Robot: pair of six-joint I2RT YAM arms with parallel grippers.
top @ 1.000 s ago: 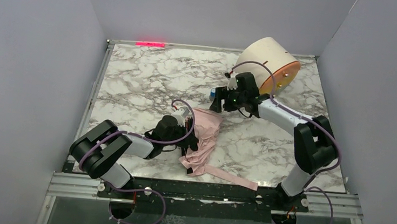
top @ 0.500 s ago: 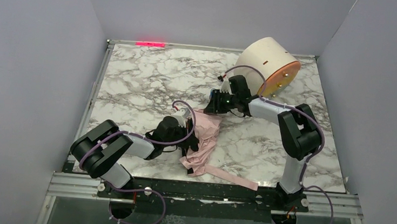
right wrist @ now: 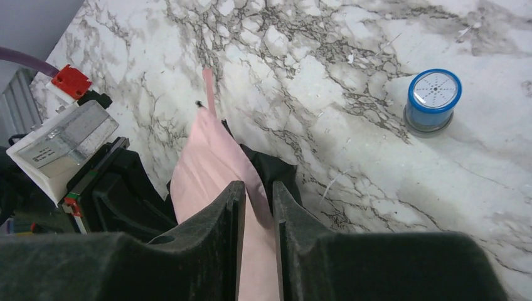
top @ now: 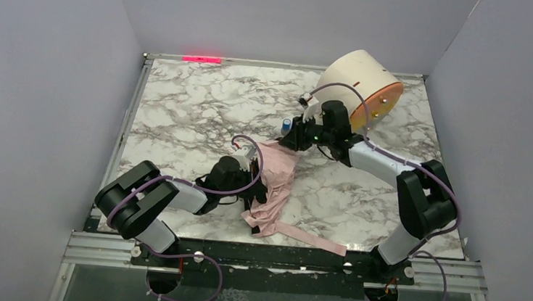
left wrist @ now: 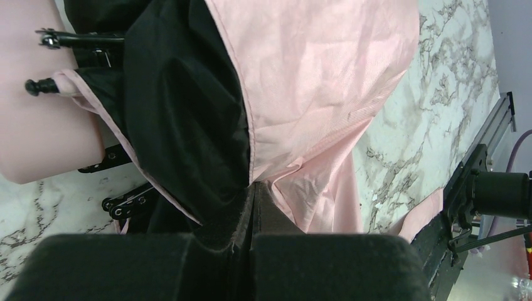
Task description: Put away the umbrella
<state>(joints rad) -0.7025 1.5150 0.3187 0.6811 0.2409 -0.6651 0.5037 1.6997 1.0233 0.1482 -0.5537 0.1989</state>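
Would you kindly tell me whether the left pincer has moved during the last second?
No. The left pincer, shut on the umbrella, sits at the same spot relative to the table's front rail.

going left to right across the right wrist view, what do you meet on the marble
left arm → umbrella → small blue-lidded pot. The right gripper overlaps the umbrella at the bottom edge, so it is left out.

Marbled tabletop (top: pixel 194 108), grey walls (top: pixel 35 101), red light (top: pixel 202 59)
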